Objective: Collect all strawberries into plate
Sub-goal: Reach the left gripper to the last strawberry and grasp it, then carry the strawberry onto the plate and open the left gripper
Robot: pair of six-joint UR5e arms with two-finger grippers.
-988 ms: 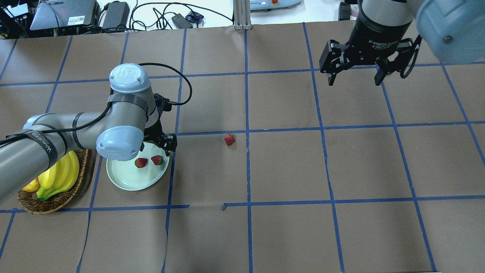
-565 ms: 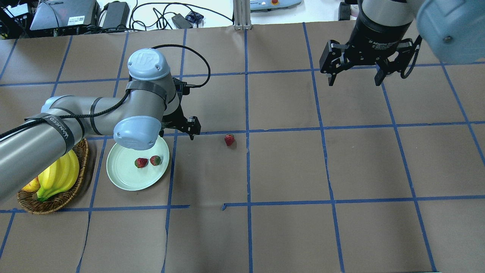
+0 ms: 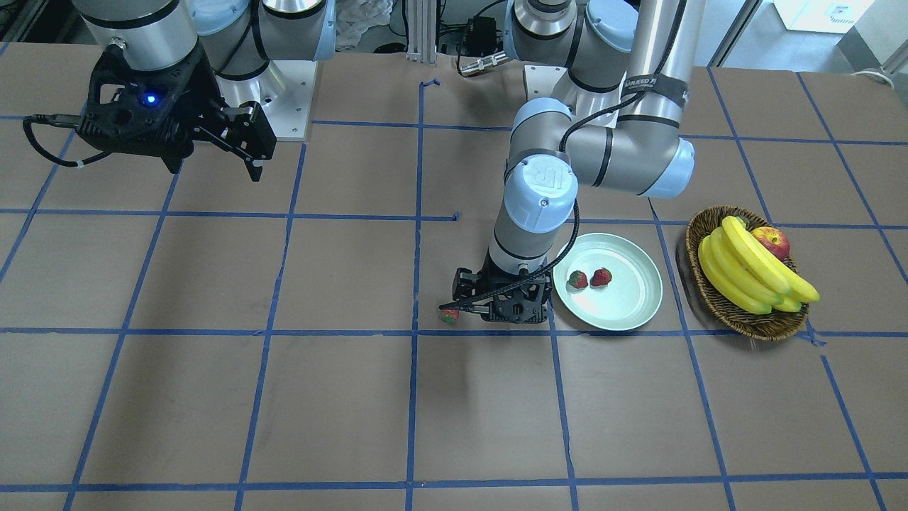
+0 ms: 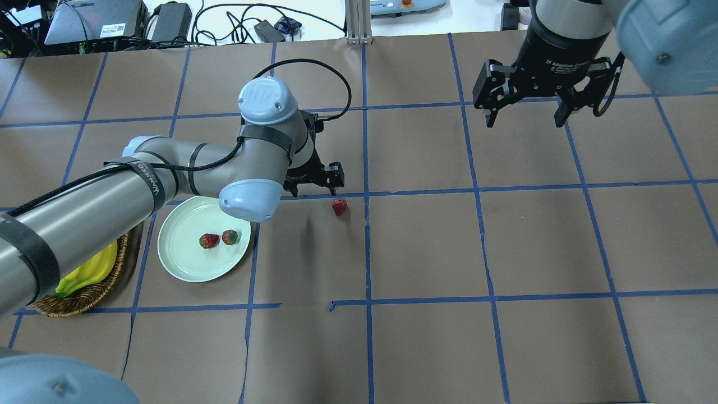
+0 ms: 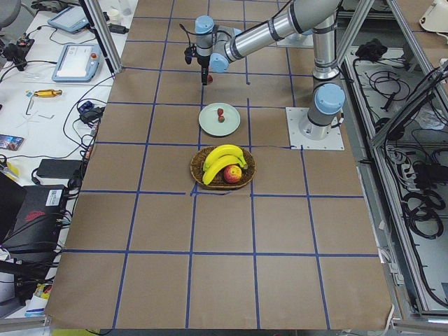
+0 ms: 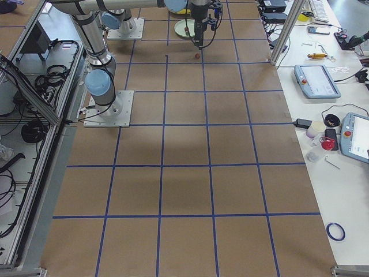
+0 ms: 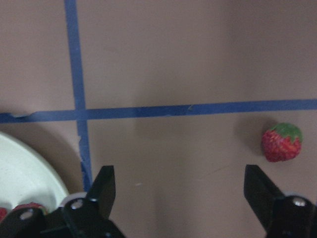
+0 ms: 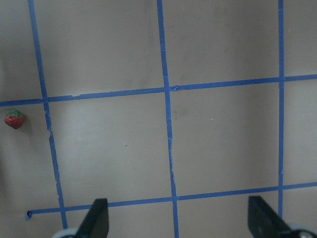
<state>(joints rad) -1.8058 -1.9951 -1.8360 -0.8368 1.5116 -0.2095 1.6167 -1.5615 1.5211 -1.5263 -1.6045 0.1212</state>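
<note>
The left gripper (image 7: 181,198) has its fingers (image 7: 105,184) spread wide with nothing between them, and only their tips show in the wrist view; the loose strawberry (image 7: 282,143) lies on the paper just ahead of one tip, not touching it. Two more strawberries (image 4: 209,240) sit close together in the plate (image 4: 185,264), its upper rim partly hidden by the arm's joint. The right gripper (image 4: 524,115) hangs spread and empty, well apart

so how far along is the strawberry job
Done: two strawberries lie in the plate. In hand: the left end effector, open and empty, hovers beside the third strawberry on the table. Left: grasp it and drop it in the plate.
</note>
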